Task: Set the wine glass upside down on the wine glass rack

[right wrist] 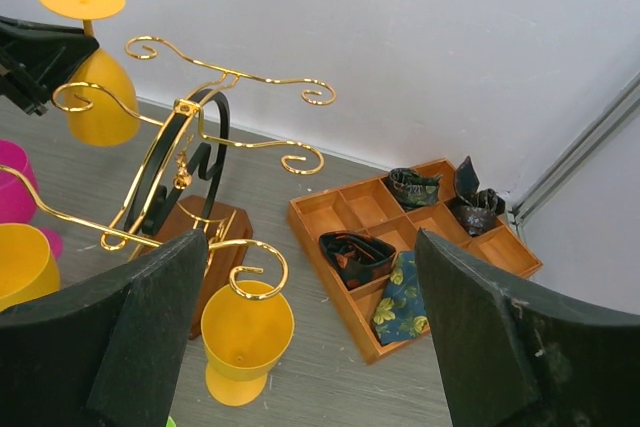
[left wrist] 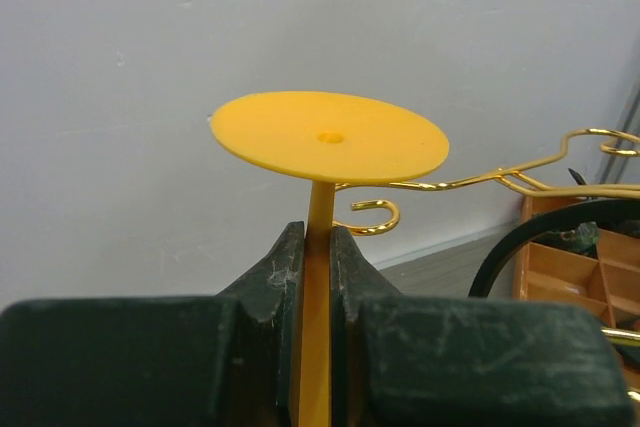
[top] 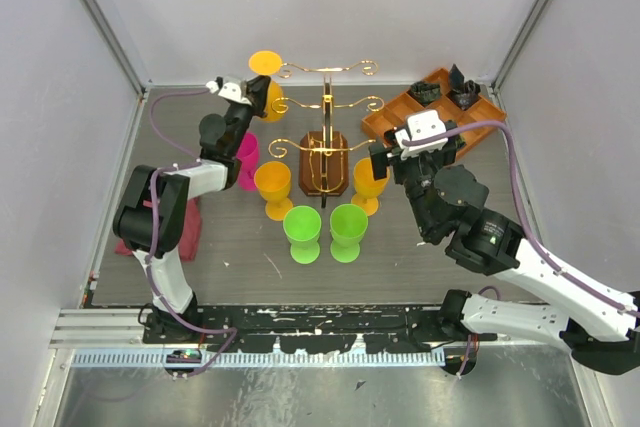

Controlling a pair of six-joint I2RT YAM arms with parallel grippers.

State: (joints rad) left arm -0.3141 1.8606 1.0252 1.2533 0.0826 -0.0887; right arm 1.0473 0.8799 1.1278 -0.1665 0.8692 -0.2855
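Stem of the wine glass (left wrist: 330, 137) sits clamped in my left claw (left wrist: 318, 247), bowl down, foot rim just above the top scroll tips, at ten o'clock of the wine glass rack (top: 325, 137). My right claw (right wrist: 310, 272) stands spread, empty, at three o'clock.

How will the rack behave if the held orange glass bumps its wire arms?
Probably springy: the wine glass rack has thin wire arms that may flex. It might also rock or tip, standing tall on a small wooden base. The orange glass, clamped by its stem in the left gripper, looks plastic, so unlikely to crack.
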